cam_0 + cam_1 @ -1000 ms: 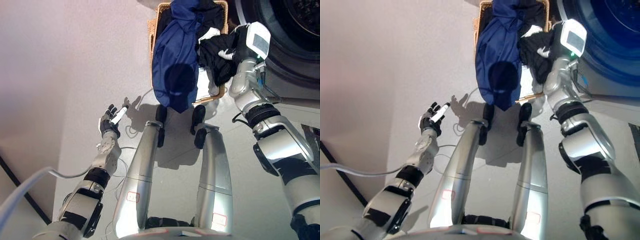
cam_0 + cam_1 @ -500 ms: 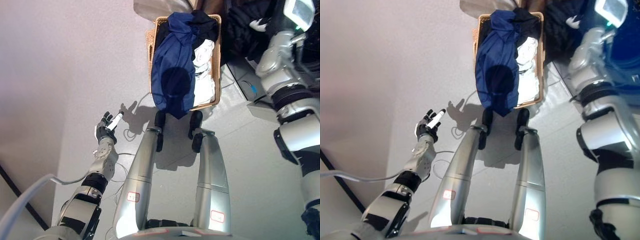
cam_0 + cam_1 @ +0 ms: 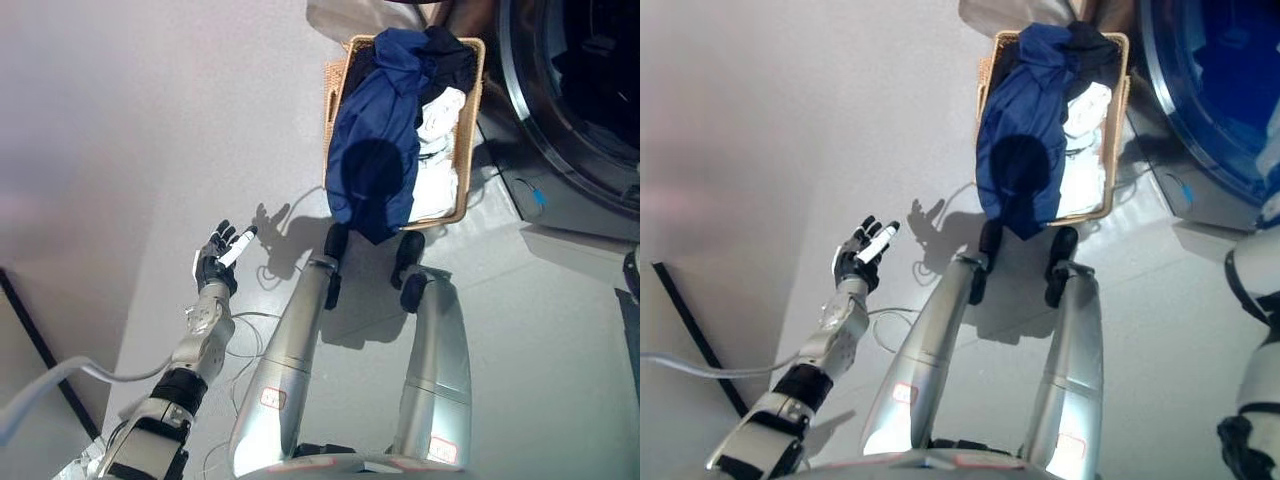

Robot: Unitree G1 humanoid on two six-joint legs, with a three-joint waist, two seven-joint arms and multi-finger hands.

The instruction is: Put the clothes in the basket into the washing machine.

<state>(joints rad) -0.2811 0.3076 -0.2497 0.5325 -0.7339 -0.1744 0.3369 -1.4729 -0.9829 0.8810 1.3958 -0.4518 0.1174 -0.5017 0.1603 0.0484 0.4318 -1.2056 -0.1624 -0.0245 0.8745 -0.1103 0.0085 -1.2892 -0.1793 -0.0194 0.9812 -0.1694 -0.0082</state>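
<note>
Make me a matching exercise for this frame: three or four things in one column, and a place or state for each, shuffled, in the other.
Things:
1. blue garment
2. white garment
3. left hand
4. washing machine

Places or states:
A. open, held over the floor
B. at the view's right edge
C. draped over the near rim of the basket
D. inside the basket, on its right side

Pairs: 1-C, 2-D, 3-A, 4-B

- The left arm (image 3: 175, 385) is silver-grey with black bands at its joints.
- The left hand (image 3: 216, 262) is dark, with one white finger cover.
- A silver-grey right arm (image 3: 1262, 300) shows at the right edge.
</note>
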